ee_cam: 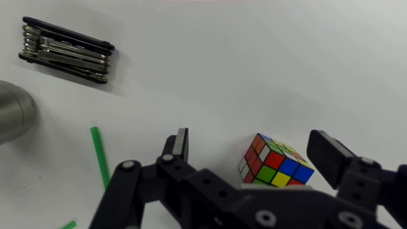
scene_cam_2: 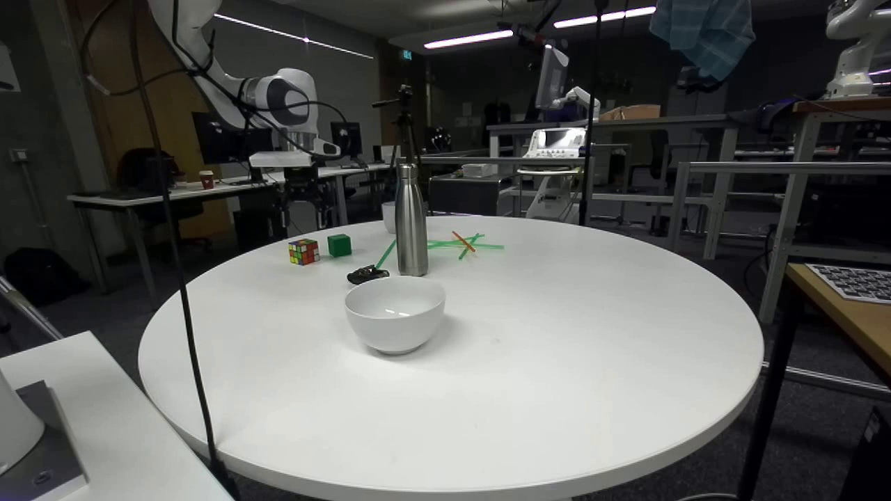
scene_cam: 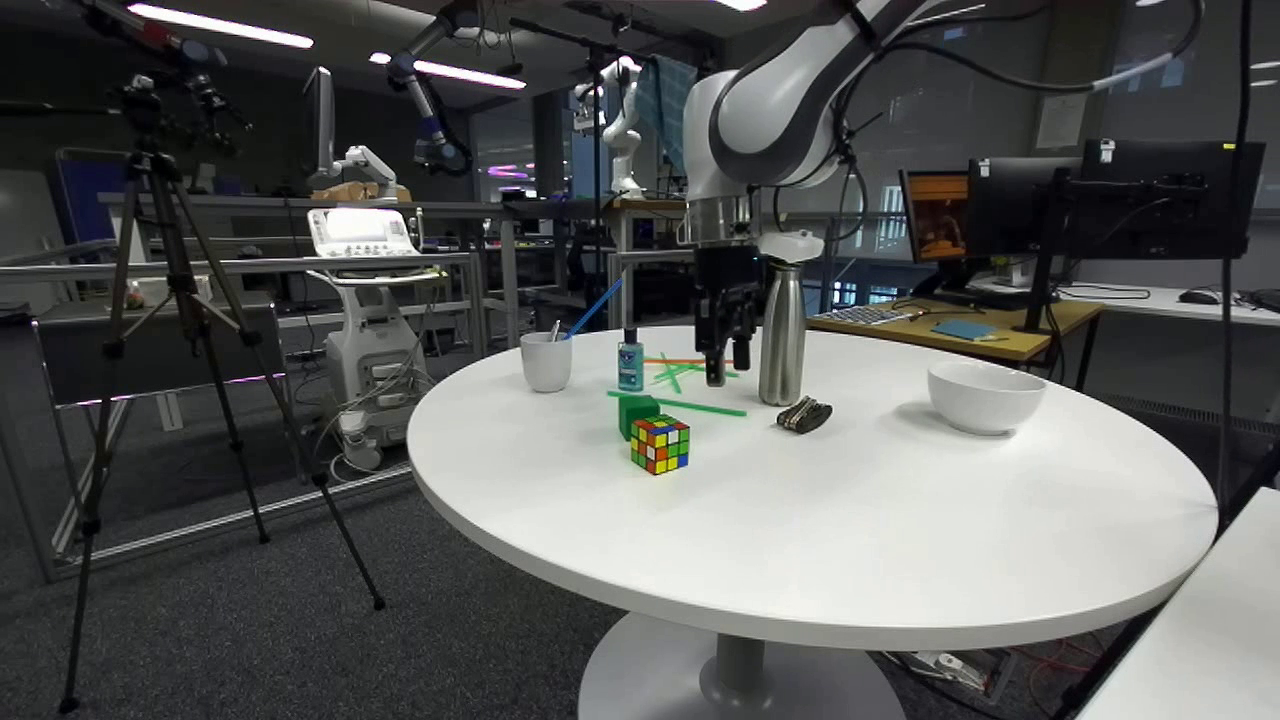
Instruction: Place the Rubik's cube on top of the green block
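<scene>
The fingers stand parted, grasping nothing, above the bench. The wrist view puts the cube, on that bench, below them and within their span, nearer the finger at picture right, sides askew to the closing line; both exterior views put the block just beside it. Assessed: sideways centring and probably a wrist turn needed before descent.

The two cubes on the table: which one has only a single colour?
The green block, its visible faces plain green; the Rubik's cube beside it carries many differently coloured squares.
</scene>
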Action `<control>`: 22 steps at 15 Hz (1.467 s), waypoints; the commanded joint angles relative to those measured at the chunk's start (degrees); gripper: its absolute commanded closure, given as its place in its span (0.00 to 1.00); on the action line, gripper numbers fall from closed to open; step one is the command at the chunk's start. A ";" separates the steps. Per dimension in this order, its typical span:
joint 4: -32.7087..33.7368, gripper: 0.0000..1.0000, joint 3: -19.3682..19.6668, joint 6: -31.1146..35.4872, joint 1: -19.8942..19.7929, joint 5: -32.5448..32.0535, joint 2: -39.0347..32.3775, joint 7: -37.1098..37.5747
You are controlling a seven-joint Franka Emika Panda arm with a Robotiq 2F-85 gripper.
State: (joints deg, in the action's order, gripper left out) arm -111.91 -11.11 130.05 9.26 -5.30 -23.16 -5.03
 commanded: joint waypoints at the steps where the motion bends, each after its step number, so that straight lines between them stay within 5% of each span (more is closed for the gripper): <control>1: 3.56 0.00 1.85 -0.57 2.79 -0.48 -1.37 7.69; 11: 5.12 0.00 4.63 -1.01 9.00 -3.62 -2.06 27.04; 22: 7.05 0.00 4.60 -0.98 11.51 -3.18 -5.23 29.64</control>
State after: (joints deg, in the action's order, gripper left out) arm -107.61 -7.44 130.05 19.54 -7.69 -26.51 22.96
